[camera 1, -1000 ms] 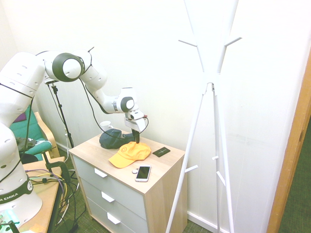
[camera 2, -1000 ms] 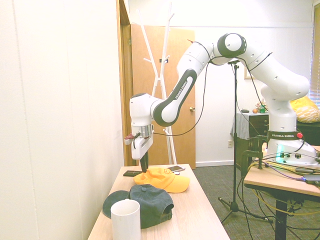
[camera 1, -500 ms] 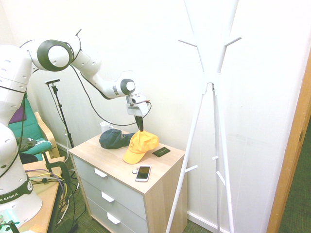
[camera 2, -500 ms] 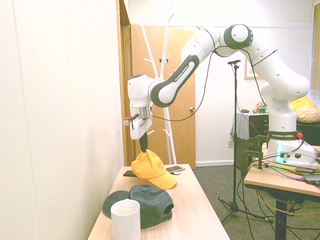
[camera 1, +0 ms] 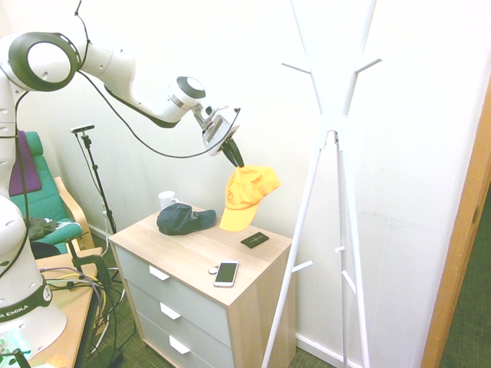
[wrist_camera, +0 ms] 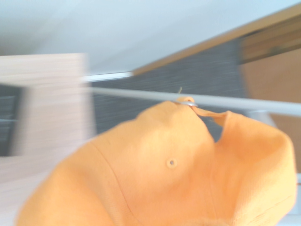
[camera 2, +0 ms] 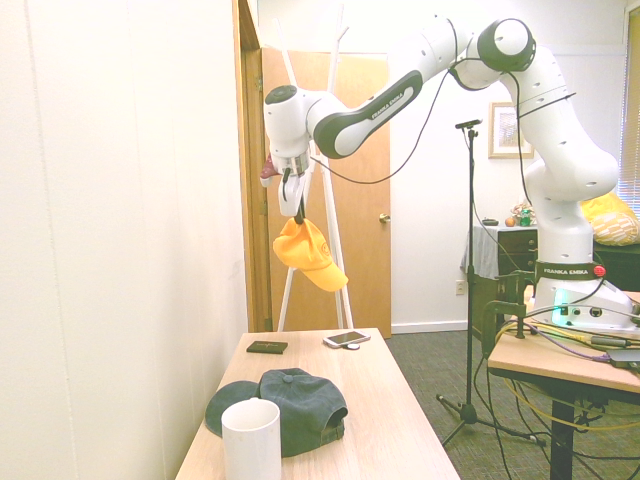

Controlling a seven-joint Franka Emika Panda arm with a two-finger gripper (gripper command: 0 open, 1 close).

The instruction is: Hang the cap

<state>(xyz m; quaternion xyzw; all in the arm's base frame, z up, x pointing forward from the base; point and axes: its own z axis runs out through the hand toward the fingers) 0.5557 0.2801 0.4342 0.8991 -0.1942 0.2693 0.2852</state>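
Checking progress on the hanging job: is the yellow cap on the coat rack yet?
No, the cap dangles from the gripper, apart from the coat rack.

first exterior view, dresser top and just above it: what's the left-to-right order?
White mug → dark navy cap → white smartphone → yellow-orange cap, hanging from the gripper clear of the top → white coat stand.
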